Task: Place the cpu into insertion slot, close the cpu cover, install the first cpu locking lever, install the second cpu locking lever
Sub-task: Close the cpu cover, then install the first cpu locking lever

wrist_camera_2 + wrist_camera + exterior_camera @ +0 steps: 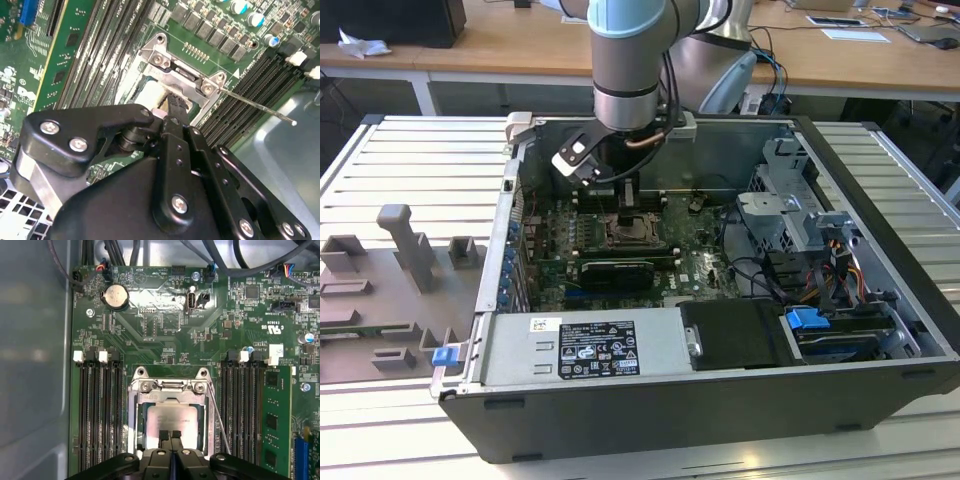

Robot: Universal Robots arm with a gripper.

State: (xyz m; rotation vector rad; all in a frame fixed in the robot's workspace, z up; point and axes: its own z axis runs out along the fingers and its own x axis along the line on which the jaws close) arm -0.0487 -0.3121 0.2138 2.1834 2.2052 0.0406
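Observation:
My gripper (628, 208) reaches down into the open computer case, right over the insertion slot (634, 236) on the green board. In the first wrist view the fingertips (163, 436) are pressed together with nothing between them, so the gripper (170, 436) is shut. They sit at the edge of the cpu (172, 416), whose pale metal face lies flat in the socket. The cpu cover (134, 426), a silver frame, lies down around it. A thin wire locking lever (220, 426) stands free beside the socket, and it sticks out as a rod (257, 103) in the second wrist view.
Rows of black memory slots (100, 410) flank the socket on both sides. A long black card (616, 270) lies in front of it, with the power supply (580, 345) nearer still. A drive cage (790, 205) and cables fill the exterior view's right. Grey fixtures (408, 250) stand outside the case.

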